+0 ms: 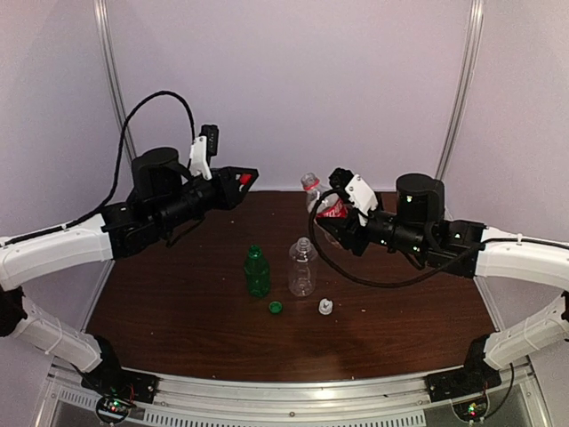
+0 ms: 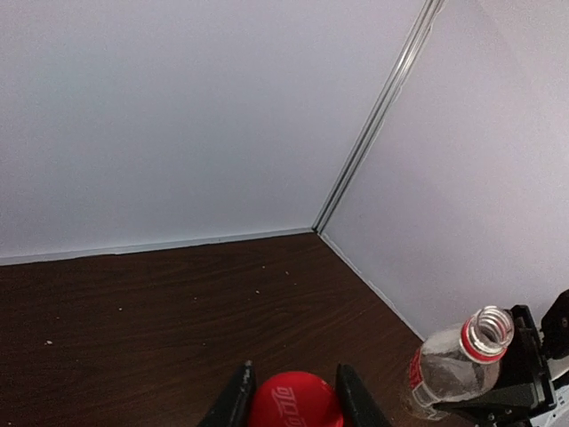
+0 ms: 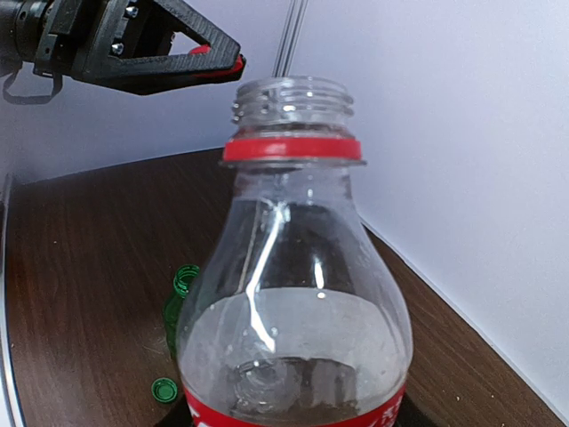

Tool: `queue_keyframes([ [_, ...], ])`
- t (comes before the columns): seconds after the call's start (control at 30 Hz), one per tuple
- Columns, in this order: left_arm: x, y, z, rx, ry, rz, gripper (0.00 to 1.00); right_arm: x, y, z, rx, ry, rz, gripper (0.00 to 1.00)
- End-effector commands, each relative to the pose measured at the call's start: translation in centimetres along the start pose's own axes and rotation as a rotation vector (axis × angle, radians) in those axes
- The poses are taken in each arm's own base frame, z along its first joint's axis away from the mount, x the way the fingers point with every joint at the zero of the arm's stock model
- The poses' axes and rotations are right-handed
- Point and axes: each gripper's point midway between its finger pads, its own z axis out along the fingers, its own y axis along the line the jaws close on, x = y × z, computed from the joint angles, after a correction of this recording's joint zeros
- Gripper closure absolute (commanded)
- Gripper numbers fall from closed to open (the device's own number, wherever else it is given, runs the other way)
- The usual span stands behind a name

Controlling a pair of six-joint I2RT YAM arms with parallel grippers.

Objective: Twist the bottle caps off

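My left gripper is raised at the back left, shut on the red cap, which sits between its two dark fingers. My right gripper is shut on the short clear bottle with the red label and holds it off the table. That bottle's threaded neck is open above a red ring. The same bottle shows at the lower right of the left wrist view. Mid-table stand the green bottle and the taller clear bottle, both uncapped. The green cap and white cap lie in front of them.
White walls with metal corner strips close in the dark wooden table at the back and sides. A black cable loops under the right arm over the table. The left gripper hangs just up and left of the held bottle's mouth.
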Motion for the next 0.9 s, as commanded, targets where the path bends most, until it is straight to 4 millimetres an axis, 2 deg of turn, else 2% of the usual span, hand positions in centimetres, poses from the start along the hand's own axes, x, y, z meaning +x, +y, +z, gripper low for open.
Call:
queue_keyframes([
  [0.0,-0.1,2.8,-3.1,-0.130,-0.006,0.166,0.71,-0.8,0.0,-1.0,-0.016,-0.029,0.029,0.60],
  [0.17,3.6,6.4,-5.6,-0.250,0.085,0.220,0.71,-0.8,0.3,-1.1,-0.051,-0.029,0.051,0.60],
  [0.43,12.9,12.1,-7.9,-0.374,0.219,0.176,0.72,-0.3,0.7,-1.0,-0.075,-0.018,0.074,0.60],
  [0.63,18.2,15.2,-8.5,-0.444,0.292,0.153,0.72,0.1,1.0,-0.6,-0.093,-0.003,0.085,0.60],
  [0.87,23.1,18.1,-9.0,-0.525,0.384,0.146,0.71,0.4,1.2,-0.2,-0.100,0.010,0.095,0.60],
])
